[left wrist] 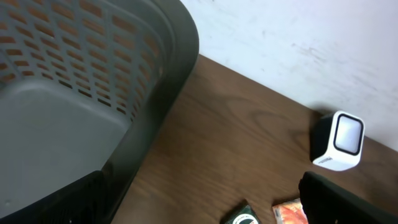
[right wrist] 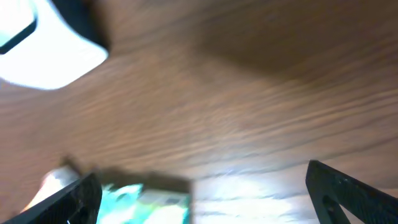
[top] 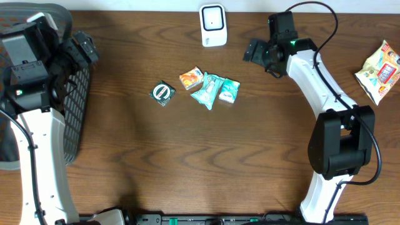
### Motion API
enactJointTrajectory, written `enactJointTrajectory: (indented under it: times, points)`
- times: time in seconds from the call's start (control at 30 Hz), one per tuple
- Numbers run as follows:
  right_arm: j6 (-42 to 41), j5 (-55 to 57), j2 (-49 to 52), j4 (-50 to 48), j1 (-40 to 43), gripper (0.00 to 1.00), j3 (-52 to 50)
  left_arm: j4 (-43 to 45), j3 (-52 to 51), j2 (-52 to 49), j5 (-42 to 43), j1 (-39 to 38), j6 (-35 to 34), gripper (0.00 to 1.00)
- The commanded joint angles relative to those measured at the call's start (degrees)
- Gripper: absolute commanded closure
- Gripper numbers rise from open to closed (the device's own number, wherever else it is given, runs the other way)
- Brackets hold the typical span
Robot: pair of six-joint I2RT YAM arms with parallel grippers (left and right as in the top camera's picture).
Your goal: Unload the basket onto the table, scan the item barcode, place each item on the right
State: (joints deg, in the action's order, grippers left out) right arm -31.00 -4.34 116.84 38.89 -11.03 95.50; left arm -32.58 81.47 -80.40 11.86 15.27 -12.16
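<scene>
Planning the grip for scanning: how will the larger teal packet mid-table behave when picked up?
The teal packet looks like a crinkled wrapper, so it is probably light and floppy, bending rather than staying flat. Its shiny surface may be slippery. It seems to touch the orange packet and a smaller teal packet, so pushing it would likely shift them too.

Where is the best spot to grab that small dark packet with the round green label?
Probably across two opposite edges, coming from straight above: the dark packet lies flat and alone, with bare table all round it, leaving room on either side.
</scene>
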Motion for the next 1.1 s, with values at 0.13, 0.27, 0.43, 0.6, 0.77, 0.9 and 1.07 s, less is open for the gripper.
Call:
enactJointTrajectory:
  times: [0.13,0.27,0.43,0.6,0.77,0.9,1.07]
  points:
    - [-1.09,-9.29,0.48,0.09,-1.38,0.01,-0.04,-1.29,0.39,-0.96,-4.2,0.72,0.09,0.02]
    - [-1.07,-9.25,0.48,0.35,-2.01,0.01,-0.04,-1.31,0.39,-0.96,-4.2,0.74,0.09,0.02]
    - [-1.09,-9.33,0.5,2.12,-2.1,0.01,-0.04,-1.31,0.39,-0.96,-4.2,0.74,0.09,0.02]
    - [7.93,-13.68,0.48,3.63,-3.17,0.01,-0.07,-1.31,0.39,-0.96,-4.2,0.74,0.09,0.02]
    - [10.34,-13.84,0.5,6.6,-5.53,0.02,-0.2,-1.31,0.39,-0.96,-4.2,0.72,0.09,0.02]
    - [8.85,-10.12,0.5,6.8,-8.46,0.19,-1.64,-1.31,0.39,-0.96,-4.2,0.74,0.09,0.02]
    - [1.4,-1.77,0.5,6.16,-10.82,0.44,-4.13,-1.31,0.39,-0.96,-4.2,0.74,0.09,0.02]
